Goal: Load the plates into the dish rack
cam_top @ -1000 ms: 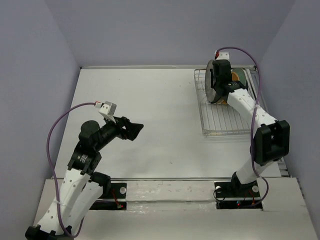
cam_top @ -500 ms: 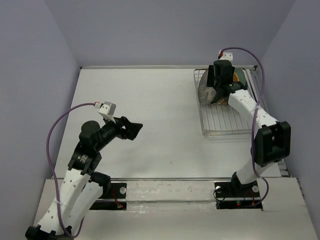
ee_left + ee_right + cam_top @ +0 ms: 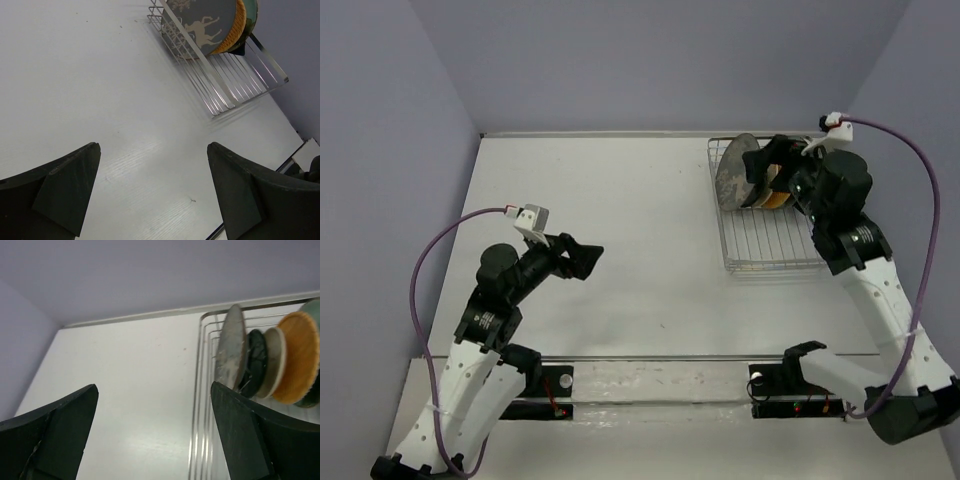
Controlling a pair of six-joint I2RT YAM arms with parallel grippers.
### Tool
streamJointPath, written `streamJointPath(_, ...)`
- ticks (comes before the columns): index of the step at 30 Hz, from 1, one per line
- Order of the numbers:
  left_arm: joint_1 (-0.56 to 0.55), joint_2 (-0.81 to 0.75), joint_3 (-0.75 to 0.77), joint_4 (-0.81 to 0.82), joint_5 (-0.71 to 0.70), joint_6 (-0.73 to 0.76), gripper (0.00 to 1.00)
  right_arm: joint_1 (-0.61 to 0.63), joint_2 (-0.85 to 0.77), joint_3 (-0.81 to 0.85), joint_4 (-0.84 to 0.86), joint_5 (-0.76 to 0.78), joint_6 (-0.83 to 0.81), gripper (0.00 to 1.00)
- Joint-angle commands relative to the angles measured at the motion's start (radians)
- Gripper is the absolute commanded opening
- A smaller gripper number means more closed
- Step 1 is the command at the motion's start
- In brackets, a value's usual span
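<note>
The dish rack stands at the far right of the table. Several plates stand on edge in a row at its back end: a grey-brown patterned one in front, then black, cream, orange and teal. My right gripper hovers above the row, open and holding nothing; the right wrist view shows bare table between its fingers. My left gripper hangs open over the table's left half, far from the rack. In the left wrist view the grey-brown plate and the rack sit top right.
Lilac walls close in the table at the back and on both sides, and the right wall runs close behind the rack. The front half of the rack holds only bare wires. The arms' bases sit on the near edge.
My right gripper has opened and let go of the grey-brown plate, which now stands in the rack. The right arm has drawn back to the right. The left arm has not moved.
</note>
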Motion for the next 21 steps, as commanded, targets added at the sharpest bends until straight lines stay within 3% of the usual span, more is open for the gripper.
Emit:
streamJointPath(1, -0.003, -0.054, -0.002, 0.03, 0.011, 0.006, 0.99, 0.001, -0.138, -0.194, 0.03, -0.336, 0.152, 1.0)
streamJointPath(9, -0.003, -0.23, -0.016, 0.066, -0.027, 0.012, 0.99, 0.001, -0.52, -0.505, 0.187, -0.669, 0.343, 1.0)
streamJointPath(14, -0.003, -0.273, -0.013, 0.07, -0.026, 0.018, 0.99, 0.001, -0.705, -0.573, 0.152, -0.688, 0.36, 1.0)
streamJointPath(21, -0.003, -0.315, -0.013, 0.07, -0.032, 0.029, 0.99, 0.001, -0.745, -0.619, 0.115, -0.639, 0.361, 1.0)
